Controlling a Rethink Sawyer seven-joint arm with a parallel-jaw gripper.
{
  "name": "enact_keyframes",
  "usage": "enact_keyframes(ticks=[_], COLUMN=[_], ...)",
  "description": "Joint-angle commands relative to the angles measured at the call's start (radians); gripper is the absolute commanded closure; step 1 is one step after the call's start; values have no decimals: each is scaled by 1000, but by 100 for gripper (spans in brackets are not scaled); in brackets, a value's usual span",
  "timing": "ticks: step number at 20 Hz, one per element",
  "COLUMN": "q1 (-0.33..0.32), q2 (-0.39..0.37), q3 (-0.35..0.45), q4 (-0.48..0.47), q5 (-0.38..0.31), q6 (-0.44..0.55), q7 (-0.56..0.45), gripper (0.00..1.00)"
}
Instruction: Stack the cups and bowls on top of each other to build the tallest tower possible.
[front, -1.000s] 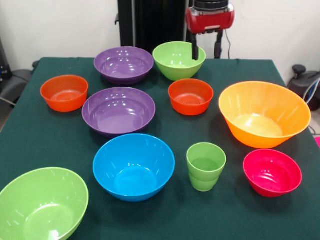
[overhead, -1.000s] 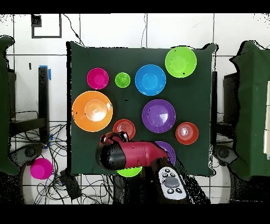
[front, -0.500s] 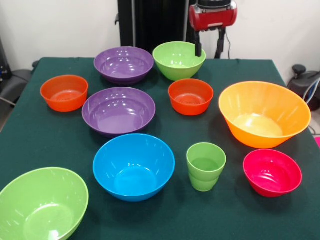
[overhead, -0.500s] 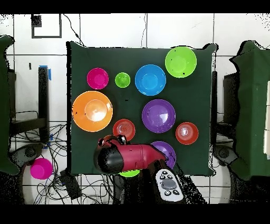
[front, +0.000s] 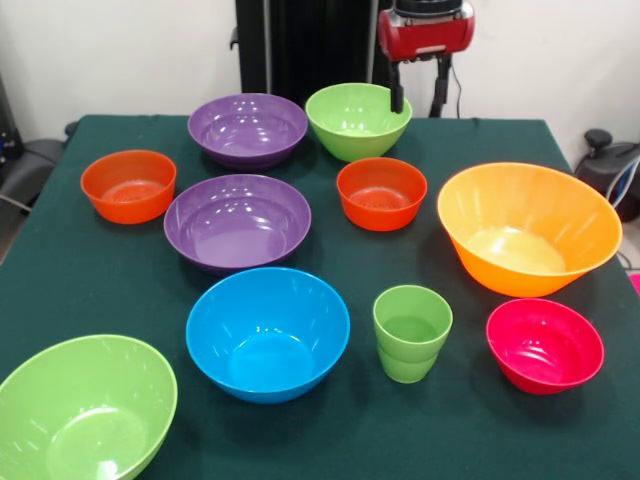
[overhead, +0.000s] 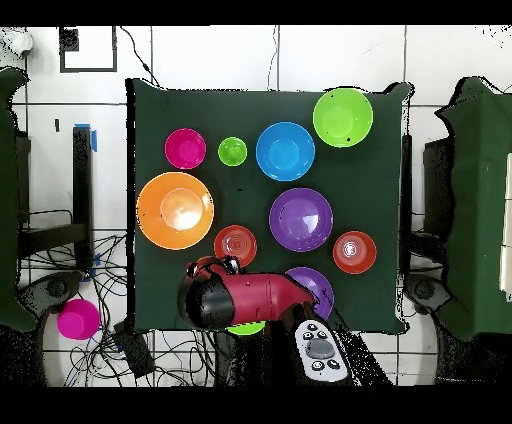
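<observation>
All stand apart on the green table (front: 100, 270); no tower stands. The light-green cup (front: 412, 333) is upright at the near middle, between the blue bowl (front: 267, 332) and the pink-red bowl (front: 545, 345). The large orange bowl (front: 528, 228) is at the right. Two purple bowls (front: 237, 222) (front: 247, 129), two orange-red bowls (front: 381, 193) (front: 128, 185) and two lime-green bowls (front: 358, 120) (front: 85, 410) fill the rest. My gripper (front: 417, 92) hangs open and empty above the far edge, beside the far green bowl. The overhead view shows it (overhead: 215, 266) near an orange-red bowl (overhead: 235, 244).
The black pedestal (front: 300, 45) stands behind the far edge. A dark chair (front: 610, 165) is off the table at the right. In the overhead view a magenta object (overhead: 77, 318) lies on the floor among cables.
My gripper has barely moved and is still beside the far green bowl's rim. The bowls and cup have not moved.
</observation>
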Motion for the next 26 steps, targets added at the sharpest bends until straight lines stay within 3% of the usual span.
enact_keyframes(ticks=[1,15,26], q1=[4,-26,-33], q2=[43,52,101], q3=[74,99,105], q4=[29,43,24], q5=[23,17,0], q6=[30,16,-12], q7=[138,128,122], gripper=[0,0,0])
